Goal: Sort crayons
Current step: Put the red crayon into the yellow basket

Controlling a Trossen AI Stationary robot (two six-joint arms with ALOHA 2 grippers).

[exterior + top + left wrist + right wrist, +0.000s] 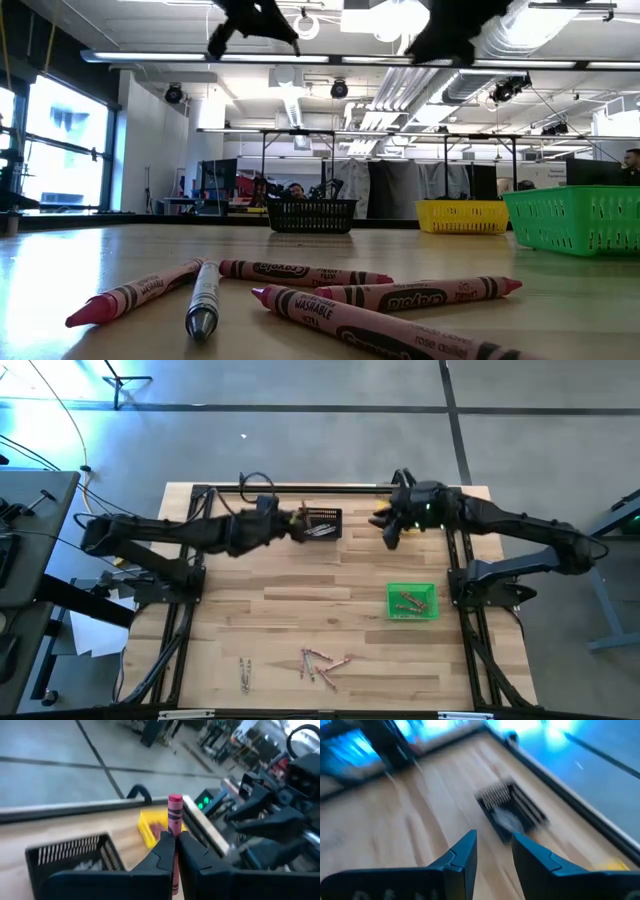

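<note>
1. Left gripper [175, 851] clamped on one reddish-pink crayon [174, 815], held upright between the fingertips with its tip poking above them; in the high view, left gripper [297, 523] at upper centre of the frame, just left of the black bin [322, 523].
2. Right gripper [492, 851] parted and empty, nothing between the fingers; in the high view, right gripper [388, 530] at upper centre-right, just right of the black bin.
3. Loose crayons [322, 663] scattered at lower centre of the high view, with a couple of grey ones [245, 674] well apart to their left; same pile [300, 290] filling the foreground of the low view.
4. More crayons lying inside the green bin [412, 601] at centre-right of the high view; yellow bin [461, 214] at right of centre in the low view, contents not readable there.
5. Handling, as a judgement: light, stiff wax sticks in paper wrappers, round and prone to roll, liable to snap or slip under a hard pinch.
6. Best hold probably across the wrapped middle, square to the length, so the stick neither pivots nor slides out.
7. Likely step in hand: carrying the held crayon toward the yellow bin [150, 827], visible just beyond the fingertips in the left wrist view.
</note>
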